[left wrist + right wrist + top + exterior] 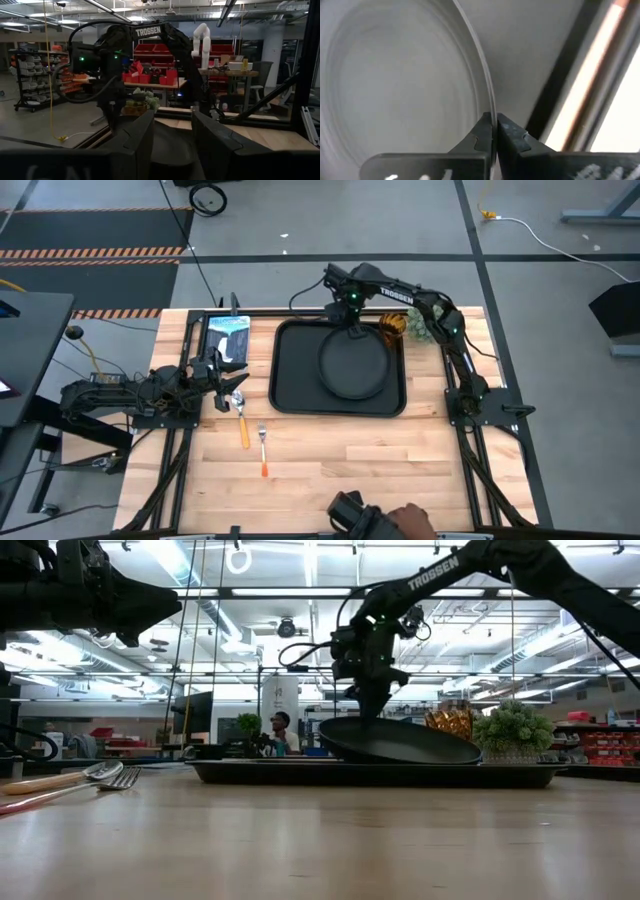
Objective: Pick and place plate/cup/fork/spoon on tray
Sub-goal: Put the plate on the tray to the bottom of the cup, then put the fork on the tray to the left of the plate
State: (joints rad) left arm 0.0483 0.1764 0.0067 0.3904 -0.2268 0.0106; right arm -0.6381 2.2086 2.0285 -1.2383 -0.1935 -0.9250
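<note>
The round black plate [352,366] lies inside the black tray [290,395] at the table's middle. My right gripper [351,322] is shut on the plate's far rim. The amber cup [392,328] stands in the tray's far right corner, next to the green plant [416,328]. The spoon [240,415] and the fork [263,448] lie flat on the table left of the tray. My left gripper [236,376] is open and empty, just left of the spoon's bowl. My right gripper pinches the plate's raised rim [491,107] at its far side between its two fingers, one finger inside the rim and one outside. The fingers come from above, pointing down. The plate [400,740] is tilted, its held side raised and its opposite side down on the tray [370,774].
A blue-covered flat object [228,338] lies at the table's far left, behind my left gripper. A person's hand with a dark device [385,522] shows at the near edge. Bare wood lies between the tray and the near edge.
</note>
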